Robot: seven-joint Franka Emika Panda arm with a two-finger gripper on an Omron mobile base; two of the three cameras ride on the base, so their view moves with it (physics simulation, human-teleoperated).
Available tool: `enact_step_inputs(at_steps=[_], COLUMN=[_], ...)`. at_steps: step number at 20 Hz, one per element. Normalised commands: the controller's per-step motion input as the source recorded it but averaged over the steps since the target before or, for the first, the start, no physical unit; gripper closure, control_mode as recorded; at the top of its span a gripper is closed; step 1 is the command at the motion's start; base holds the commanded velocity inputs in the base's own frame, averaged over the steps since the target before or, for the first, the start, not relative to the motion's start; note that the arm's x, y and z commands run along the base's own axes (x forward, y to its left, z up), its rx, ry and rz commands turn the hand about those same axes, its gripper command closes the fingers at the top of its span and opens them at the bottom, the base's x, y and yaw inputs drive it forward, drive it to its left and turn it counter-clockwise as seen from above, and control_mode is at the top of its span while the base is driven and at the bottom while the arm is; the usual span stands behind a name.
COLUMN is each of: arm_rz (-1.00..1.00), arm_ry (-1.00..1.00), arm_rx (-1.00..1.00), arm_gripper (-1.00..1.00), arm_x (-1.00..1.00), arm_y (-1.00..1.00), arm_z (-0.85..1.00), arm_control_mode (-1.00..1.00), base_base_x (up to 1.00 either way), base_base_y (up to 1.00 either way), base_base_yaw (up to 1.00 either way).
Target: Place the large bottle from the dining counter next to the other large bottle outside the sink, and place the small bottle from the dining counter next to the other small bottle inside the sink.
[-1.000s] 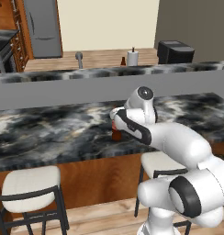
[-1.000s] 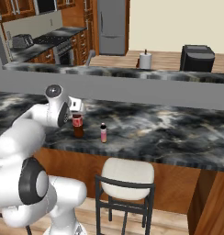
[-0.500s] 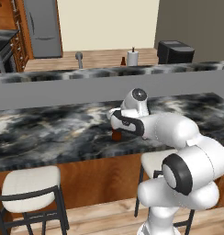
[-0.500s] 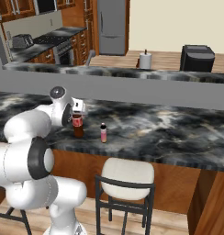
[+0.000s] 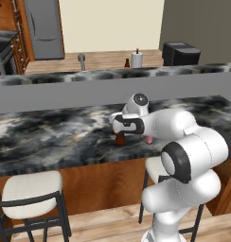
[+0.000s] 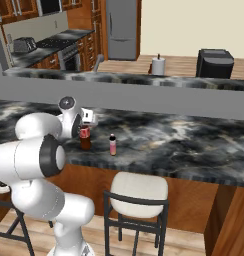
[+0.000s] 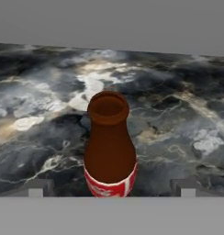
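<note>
The big bottle [image 7: 109,149] is dark brown glass with a narrow neck, an open round mouth and a red label wrapped round its upper body. There's some white marking on the label but I can't read any of it. It stands upright on the dining surface [image 5: 51,137], a black-and-grey marbled stone slab with whitish veins on a reddish-brown wood base.

The jaws [image 7: 111,188] are spread wide apart, one fingertip on each side of the bottle down near the label, and neither one is touching the glass as far as I can see. In the right base view the hand sits right over the bottle top [image 6: 85,137].

The small bottle [image 6: 112,145] is just beside it on the same slab, pink with a paler top and a black cap, upright. Too small to make out any writing.

Further back, past the grey raised ledge, the second brown bottle [image 5: 127,63] stands next to a white paper towel roll [image 5: 137,59], with a dark curved faucet [image 5: 81,60] off to the left.
</note>
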Motion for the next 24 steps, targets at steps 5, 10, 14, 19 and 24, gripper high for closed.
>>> enact_step_inputs(at_steps=[5, 10, 14, 19, 24], arm_rz=[0.00, 0.00, 0.00, 0.00, 0.00], arm_ry=[0.00, 0.00, 0.00, 0.00, 0.00], arm_rx=[0.00, 0.00, 0.00, 0.00, 0.00], arm_gripper=[-1.00, -1.00, -1.00, 1.00, 1.00], arm_x=[0.27, 0.25, 0.19, 0.19, 0.15], arm_y=[0.00, 0.02, 0.05, 0.11, 0.12], arm_z=[-0.10, -0.10, -0.10, -0.12, -0.08], arm_control_mode=[-1.00, -1.00, -1.00, -1.00, -1.00], base_base_x=[0.00, 0.00, 0.00, 0.00, 0.00], base_base_y=[0.00, 0.00, 0.00, 0.00, 0.00], base_base_yaw=[0.00, 0.00, 0.00, 0.00, 0.00])
